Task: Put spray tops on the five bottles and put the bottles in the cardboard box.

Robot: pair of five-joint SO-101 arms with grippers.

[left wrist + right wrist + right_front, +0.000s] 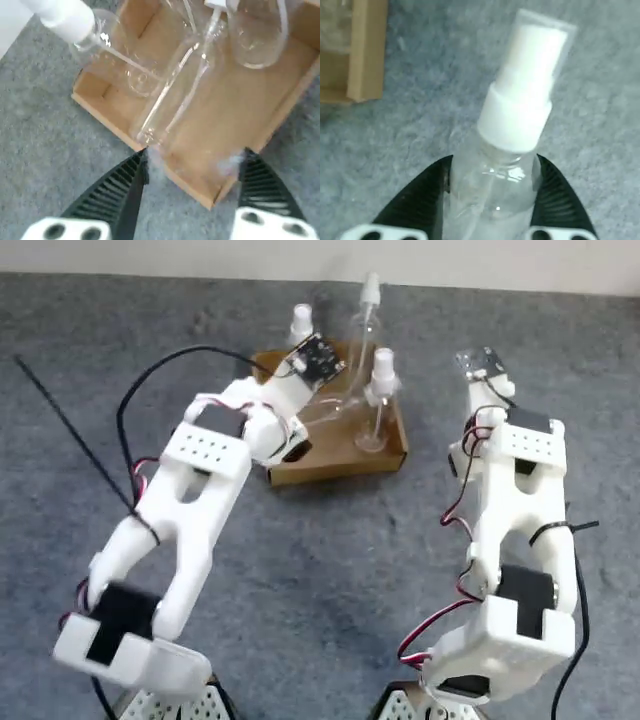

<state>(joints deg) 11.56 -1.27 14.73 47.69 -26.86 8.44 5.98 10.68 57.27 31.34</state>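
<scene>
left claw (194,157) wide apart over cardboard box (115,125) | right claw (493,167) clamped on bottle (495,195)

Bottles (380,390) in the cardboard box (335,468), another bottle (512,125) in the right tool (492,162) right of it.

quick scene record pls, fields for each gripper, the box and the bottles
left gripper: open, over one wall of the cardboard box
right gripper: shut on a spray-topped bottle, over the grey carpet beside the box
lying bottle: clear, on its side inside the box
upright bottles: three white spray tops stand at the box
box position: on the carpet, ahead of the two arms
</scene>
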